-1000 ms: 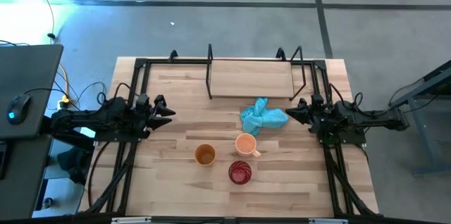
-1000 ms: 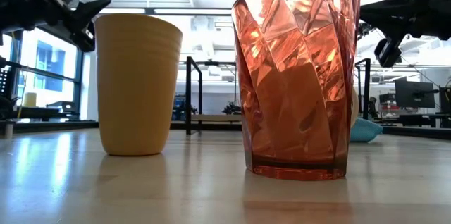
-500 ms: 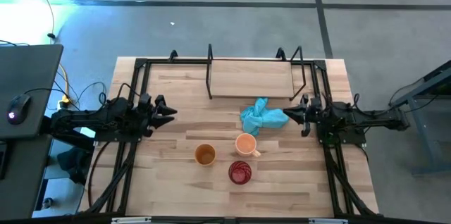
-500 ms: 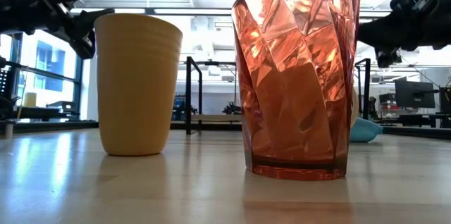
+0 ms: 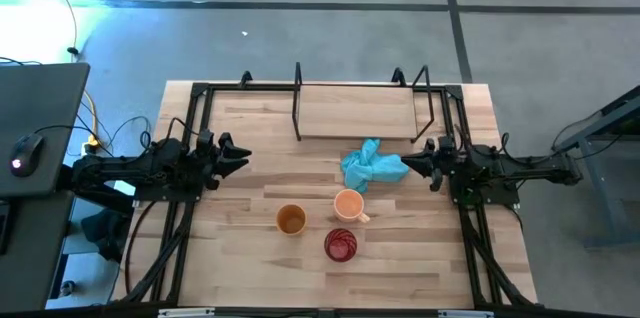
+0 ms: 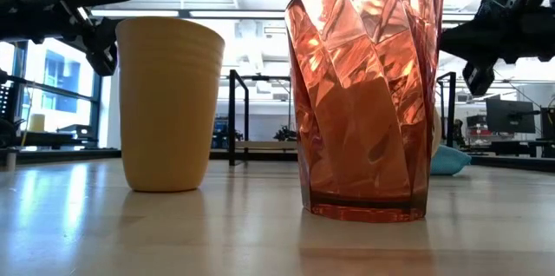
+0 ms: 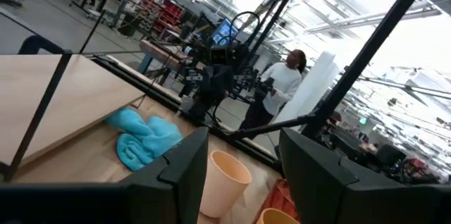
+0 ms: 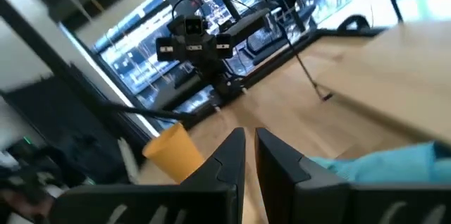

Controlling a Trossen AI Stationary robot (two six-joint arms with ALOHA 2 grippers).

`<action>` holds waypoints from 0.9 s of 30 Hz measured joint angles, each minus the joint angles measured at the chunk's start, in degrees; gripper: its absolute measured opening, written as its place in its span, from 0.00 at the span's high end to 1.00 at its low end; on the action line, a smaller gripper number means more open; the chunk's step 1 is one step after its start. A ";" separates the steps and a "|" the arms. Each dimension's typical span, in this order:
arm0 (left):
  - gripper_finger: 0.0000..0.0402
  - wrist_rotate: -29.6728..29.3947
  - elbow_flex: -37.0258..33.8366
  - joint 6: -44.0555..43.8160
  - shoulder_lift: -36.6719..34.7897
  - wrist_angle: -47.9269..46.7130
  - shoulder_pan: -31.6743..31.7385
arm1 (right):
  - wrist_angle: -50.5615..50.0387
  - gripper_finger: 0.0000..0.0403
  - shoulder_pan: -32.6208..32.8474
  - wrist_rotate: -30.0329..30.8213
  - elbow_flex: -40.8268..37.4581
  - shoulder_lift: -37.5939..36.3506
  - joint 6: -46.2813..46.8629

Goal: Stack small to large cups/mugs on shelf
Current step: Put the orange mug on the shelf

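Right gripper (image 5: 418, 165) hovers beside the blue cloth (image 5: 372, 166), fingers nearly closed and empty; left gripper (image 5: 238, 156) waits parted, empty, at the table's left; amber cup (image 5: 291, 220), pale mug (image 5: 349, 204) and red cup (image 5: 340, 244) seemingly stand near the front, well apart from the shelf (image 5: 358, 110).

Item count: one mug (image 5: 349, 204), two cups, amber (image 5: 291, 220) and red (image 5: 340, 245), one cloth (image 5: 372, 166), one shelf (image 5: 356, 111), two grippers, left (image 5: 243, 156) and right (image 5: 407, 163).
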 joint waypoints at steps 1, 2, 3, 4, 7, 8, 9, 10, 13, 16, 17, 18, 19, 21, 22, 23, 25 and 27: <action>0.59 -0.01 0.01 -0.22 -0.01 0.00 0.00 | 0.08 0.94 0.10 -0.51 0.00 0.00 2.30; 0.59 0.00 0.01 -0.80 -0.01 0.00 0.00 | 0.38 0.94 0.23 -1.79 0.00 0.00 4.07; 0.59 0.01 0.01 -1.38 0.00 -0.03 0.00 | 1.57 0.94 0.58 -3.37 0.00 0.05 5.10; 0.59 0.03 0.00 -1.70 -0.01 -0.07 0.00 | 3.52 0.94 1.08 -5.08 0.00 0.15 5.81; 0.59 1.01 0.01 -2.69 0.00 -0.09 0.00 | 14.40 0.94 3.37 -6.47 0.00 1.42 4.14; 0.59 1.43 0.00 -2.78 0.02 -0.11 0.00 | 18.09 0.94 4.17 -6.49 0.22 2.07 1.90; 0.59 1.80 0.00 -2.84 0.01 -0.13 0.00 | 20.59 0.94 4.99 -6.47 0.80 2.91 -1.39; 0.59 1.93 0.00 -2.83 0.02 -0.19 0.00 | 21.86 0.94 5.74 -6.47 1.69 3.76 -4.58; 0.59 1.97 0.00 -2.89 0.00 -0.52 -0.02 | 20.38 0.94 7.04 -5.74 4.87 6.86 -11.21; 0.59 1.96 0.01 -2.89 -0.01 -0.50 -0.02 | 18.86 0.94 7.39 -4.46 7.66 12.20 -12.47; 0.59 1.96 0.01 -2.90 0.00 -0.52 -0.02 | 18.84 0.94 7.43 -4.55 8.83 14.55 -12.52; 0.59 1.95 0.00 -2.89 0.01 -0.50 -0.02 | 18.85 0.94 7.59 -4.93 9.99 16.98 -12.54; 0.59 1.77 0.00 -2.91 0.01 -0.50 -0.02 | 18.63 0.94 7.91 -5.04 11.27 19.73 -12.31; 0.59 1.57 0.00 -2.91 0.00 -0.50 -0.02 | 15.85 0.94 8.69 -4.97 14.16 25.34 -11.51; 0.59 1.55 0.02 -2.91 0.00 -0.48 -0.02 | 13.18 0.94 9.21 -4.94 15.83 28.38 -11.26; 0.59 1.56 0.00 -2.92 0.02 -0.48 -0.02 | 10.21 0.94 9.75 -4.93 17.62 31.19 -10.99; 0.59 1.56 0.01 -3.02 0.02 -0.48 -0.02 | 3.84 0.94 10.87 -4.80 21.17 36.73 -9.94; 0.59 1.57 0.00 -3.04 0.01 -0.48 -0.02 | -1.02 0.93 11.93 -4.42 24.48 41.87 -7.61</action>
